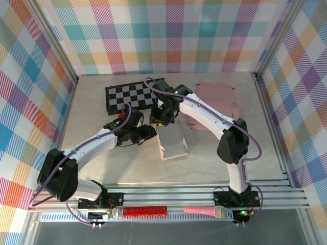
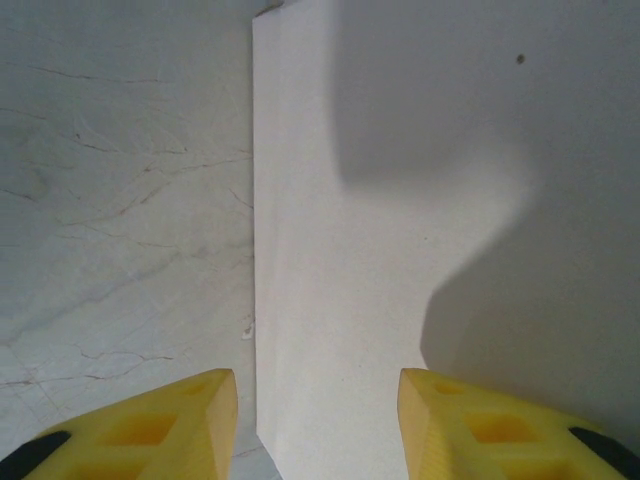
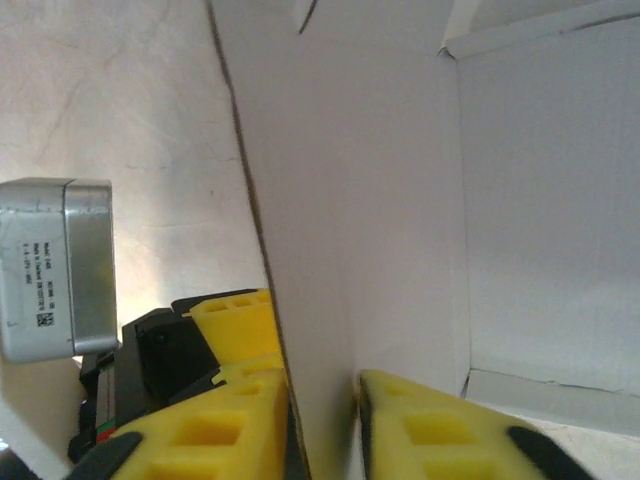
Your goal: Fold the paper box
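The white paper box (image 1: 171, 141) lies partly folded at the table's middle. My right gripper (image 1: 162, 118) is at its far end; in the right wrist view its yellow fingers (image 3: 232, 420) are on both sides of an upright box wall (image 3: 330, 200), and my right gripper (image 3: 320, 388) is closing on it. My left gripper (image 1: 148, 132) is at the box's left side. In the left wrist view a flat white panel (image 2: 400, 220) lies ahead of my left gripper (image 2: 318, 388), whose jaws stand apart and open. The left gripper's fingers (image 3: 236, 318) show behind the upright wall.
A black-and-white checkerboard (image 1: 130, 95) lies at the back left. Pink sheets (image 1: 215, 98) lie at the back right under the right arm. A red glittery microphone (image 1: 145, 211) and a pink one (image 1: 202, 210) rest on the front rail. Plaid walls enclose the table.
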Controlling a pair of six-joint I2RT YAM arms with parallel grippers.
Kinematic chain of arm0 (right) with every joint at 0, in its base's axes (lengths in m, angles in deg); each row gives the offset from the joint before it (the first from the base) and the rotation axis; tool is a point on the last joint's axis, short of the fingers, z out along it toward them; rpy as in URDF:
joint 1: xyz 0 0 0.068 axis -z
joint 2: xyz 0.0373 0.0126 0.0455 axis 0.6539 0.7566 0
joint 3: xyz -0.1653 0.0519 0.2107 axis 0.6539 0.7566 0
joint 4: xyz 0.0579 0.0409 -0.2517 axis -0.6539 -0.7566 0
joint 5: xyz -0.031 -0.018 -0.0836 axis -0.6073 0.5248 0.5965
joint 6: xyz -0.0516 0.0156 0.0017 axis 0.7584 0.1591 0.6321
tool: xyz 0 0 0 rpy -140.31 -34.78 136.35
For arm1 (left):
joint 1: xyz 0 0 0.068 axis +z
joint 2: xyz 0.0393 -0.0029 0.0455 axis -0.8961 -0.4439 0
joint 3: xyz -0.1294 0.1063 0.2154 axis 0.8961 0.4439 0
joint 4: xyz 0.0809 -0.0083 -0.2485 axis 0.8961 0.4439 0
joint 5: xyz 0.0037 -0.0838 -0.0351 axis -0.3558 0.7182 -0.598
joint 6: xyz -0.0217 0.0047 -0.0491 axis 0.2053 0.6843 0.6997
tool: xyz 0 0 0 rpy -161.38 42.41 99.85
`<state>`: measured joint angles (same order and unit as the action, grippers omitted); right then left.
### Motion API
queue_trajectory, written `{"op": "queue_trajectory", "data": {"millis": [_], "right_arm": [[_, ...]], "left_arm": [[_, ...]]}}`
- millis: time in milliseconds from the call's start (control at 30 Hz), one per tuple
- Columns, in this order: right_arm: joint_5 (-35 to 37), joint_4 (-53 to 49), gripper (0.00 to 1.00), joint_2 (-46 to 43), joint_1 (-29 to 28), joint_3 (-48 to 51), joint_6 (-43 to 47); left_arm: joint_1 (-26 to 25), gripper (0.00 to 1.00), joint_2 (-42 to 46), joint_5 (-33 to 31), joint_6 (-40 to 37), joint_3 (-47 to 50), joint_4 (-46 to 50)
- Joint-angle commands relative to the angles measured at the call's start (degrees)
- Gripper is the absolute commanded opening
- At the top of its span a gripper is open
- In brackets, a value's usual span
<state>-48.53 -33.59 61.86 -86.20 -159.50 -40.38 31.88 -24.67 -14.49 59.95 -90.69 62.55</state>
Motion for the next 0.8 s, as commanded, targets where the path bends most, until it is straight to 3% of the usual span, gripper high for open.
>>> {"op": "queue_trajectory", "data": {"millis": [0, 100, 233, 400, 533, 667, 767], "right_arm": [[1.9, -0.1, 0.14, -0.7, -0.6, -1.4, -4.8], [5.7, 2.0, 0.00, -2.4, -1.6, -1.2, -10.3], [13.9, -0.7, 0.00, -3.9, -2.1, -2.5, -21.3], [28.9, -11.3, 0.00, -5.7, -3.2, -4.3, -48.5], [35.5, -20.6, 0.00, -2.6, -4.1, -11.1, -66.3], [36.0, -26.5, 0.00, 3.4, -3.0, -20.4, -73.4], [33.8, -24.7, 0.00, 4.5, -2.0, -19.7, -77.7]], "left_arm": [[-0.4, 0.47, 2.9, -3.8, -2.4, -2.7, 5.1], [-0.4, 0.49, 5.6, -7.5, -4.4, -4.3, 9.3], [-0.4, 0.51, 10.3, -13.2, -6.3, -6.2, 16.0], [-0.4, 0.53, 18.9, -21.1, -8.8, -7.4, 24.5], [-0.4, 0.54, 22.5, -20.4, -10.4, -7.5, 28.9], [-0.4, 0.54, 24.5, -17.7, -10.9, -6.6, 30.8], [-0.4, 0.53, 25.0, -15.6, -12.0, -6.9, 32.3]]}}
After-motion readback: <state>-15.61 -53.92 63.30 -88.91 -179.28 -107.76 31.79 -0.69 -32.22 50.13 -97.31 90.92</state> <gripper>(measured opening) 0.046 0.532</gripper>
